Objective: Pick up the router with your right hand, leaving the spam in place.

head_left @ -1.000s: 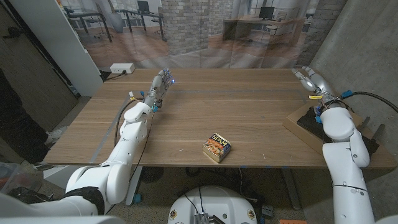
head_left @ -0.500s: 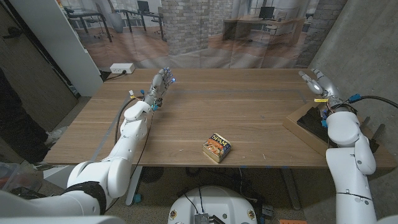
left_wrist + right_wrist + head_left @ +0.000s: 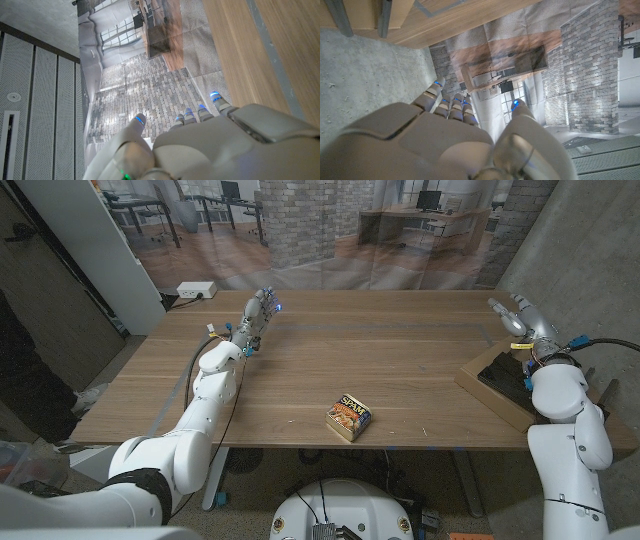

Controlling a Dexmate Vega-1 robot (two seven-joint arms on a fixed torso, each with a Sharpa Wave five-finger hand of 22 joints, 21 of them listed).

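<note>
Right hand [image 3: 519,316]: raised over the far right corner of the worktop [image 3: 400,360], past the far end of a flat black slab; fingers [image 3: 497,305] apart and stretched out, gripping nothing; in the right wrist view the same hand [image 3: 445,140] shows from behind, fingers [image 3: 451,106] reaching toward a printed backdrop of brick walls
Left hand [image 3: 256,317]: at the far left part of the worktop, fingers [image 3: 265,301] spread and pointing away from the robot, nothing in them; it is raised clear of the wood; the left wrist view shows it [image 3: 200,150] from behind with fingers [image 3: 200,111] extended beside the plank surface
Spam [image 3: 348,417]: a small can with a blue and yellow label, lying near the front edge of the worktop, about midway between the two arms, well apart from both hands
Router: no object can be made out with certainty as a router; the likeliest thing is the flat black slab [image 3: 505,375] lying in a cardboard box [image 3: 478,386] at the right edge of the worktop, just beside the right forearm, too indistinct to confirm
White box [image 3: 197,289]: small, with a cable, on the far left corner of the worktop, near the backdrop
Backdrop [image 3: 330,230]: printed office scene with brick columns, behind the worktop
</note>
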